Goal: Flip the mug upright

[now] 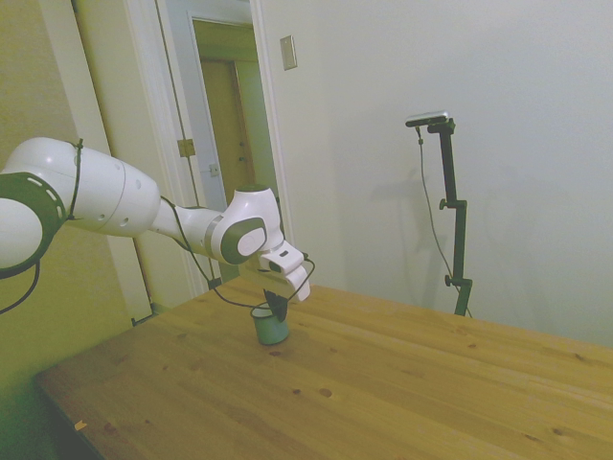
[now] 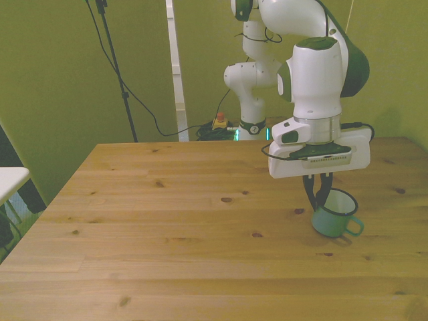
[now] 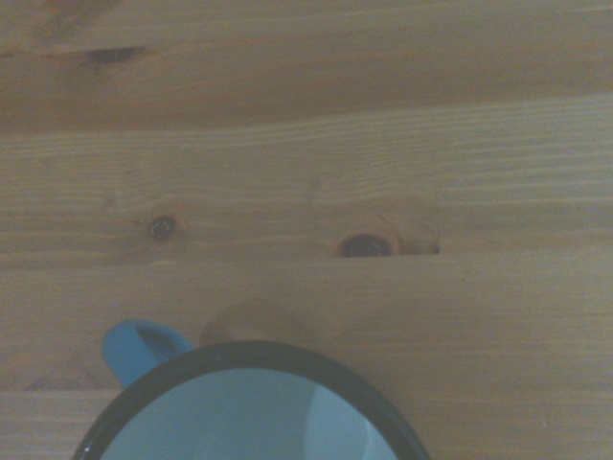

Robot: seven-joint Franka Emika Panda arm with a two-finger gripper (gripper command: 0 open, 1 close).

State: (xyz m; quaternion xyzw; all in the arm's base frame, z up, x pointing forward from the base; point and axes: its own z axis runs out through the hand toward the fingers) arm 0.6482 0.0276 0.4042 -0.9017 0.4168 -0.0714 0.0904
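Mug point(image 2: 332, 217) standing upright on the wooden table point(image 2: 167, 234), near the front view's right edge, mouth open to the ceiling. My end effector point(image 2: 317, 197) hangs straight down over it, and its dark fingers straddle the rim on the side away from the handle, close together as if pinching the wall; I judge them clenched on the mug. The wrist view shows the dark rim point(image 3: 251, 353), a pale blue inside, and a blue handle point(image 3: 142, 345) sticking out sideways. It looks like enamelled metal: light, stiff, with a smooth wall that may slip, so the thin rim is the sensible place to hold it. The handle is the other option. Count: one mug, one handle, one arm, one table. Nothing else rests on the wood.
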